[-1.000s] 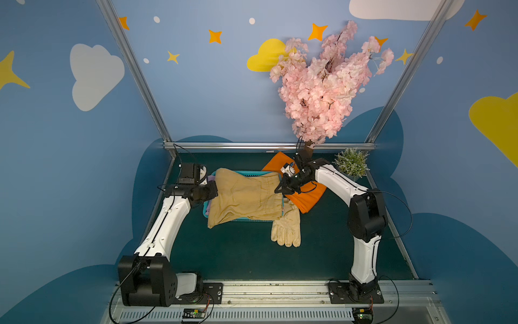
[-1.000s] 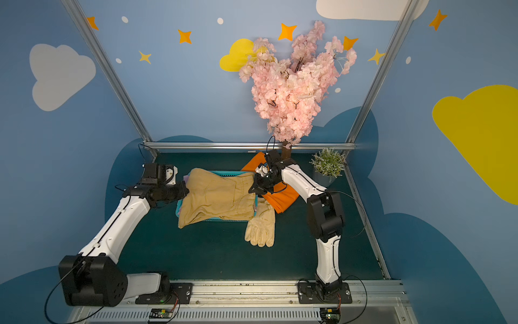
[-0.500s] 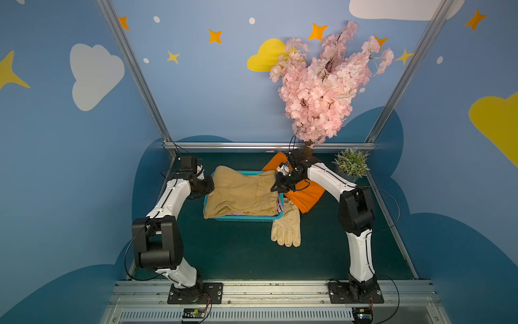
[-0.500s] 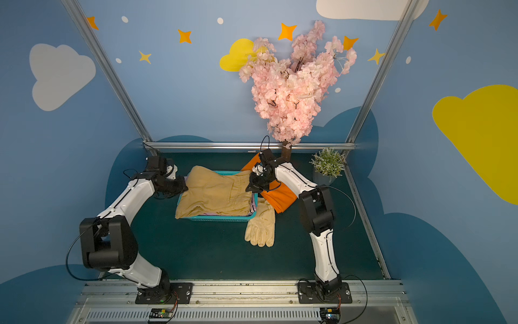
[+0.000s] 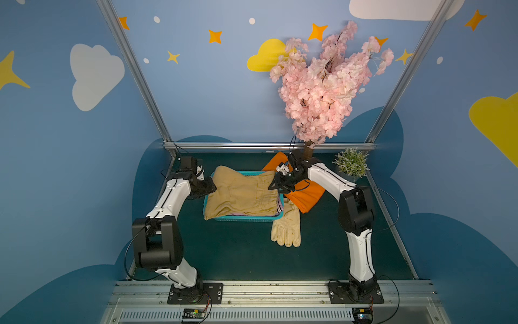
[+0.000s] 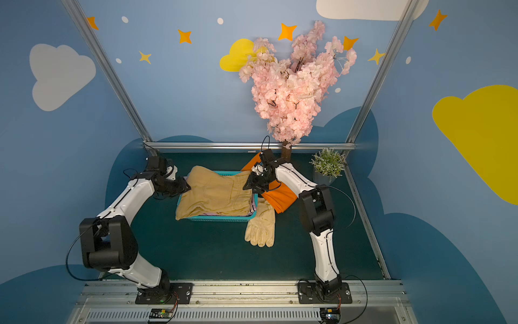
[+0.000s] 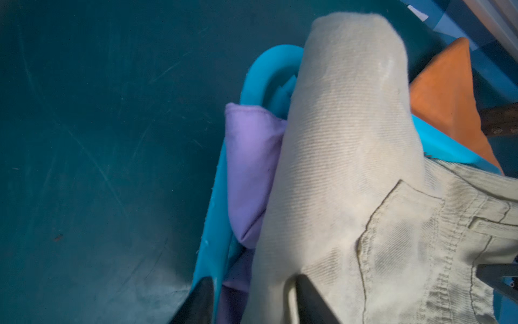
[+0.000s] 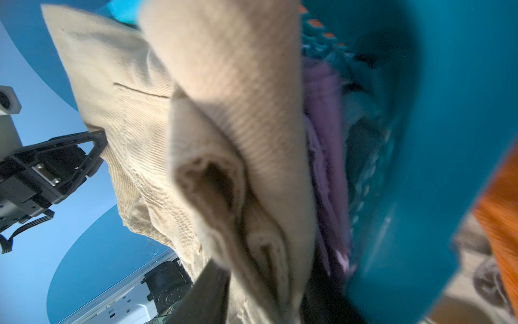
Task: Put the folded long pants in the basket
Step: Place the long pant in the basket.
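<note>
The tan folded long pants (image 5: pixel 241 193) (image 6: pixel 215 196) lie spread across the top of the teal basket (image 5: pixel 244 218) (image 6: pixel 221 218), overhanging its left end. Lilac pants (image 7: pixel 249 174) (image 8: pixel 322 140) lie under them inside the basket. Orange pants (image 5: pixel 305 196) (image 6: pixel 280 199) rest on the mat at the basket's right. My left gripper (image 5: pixel 208 187) (image 7: pixel 255 303) is open at the left end, one finger on the tan cloth and one outside the basket wall. At the right end my right gripper (image 5: pixel 276 185) (image 8: pixel 266 297) is open, with a tan fold between its fingers.
A cream glove (image 5: pixel 286 227) (image 6: pixel 260 227) lies on the mat against the basket's front right corner. A pink blossom tree (image 5: pixel 322 92) stands at the back, right behind the right arm. A small potted plant (image 5: pixel 351 164) sits in the back right corner.
Both arms have lowered the tan pants from a stretched hold above the basket onto it. Both grippers, shut on the cloth before, now have their fingers apart.
</note>
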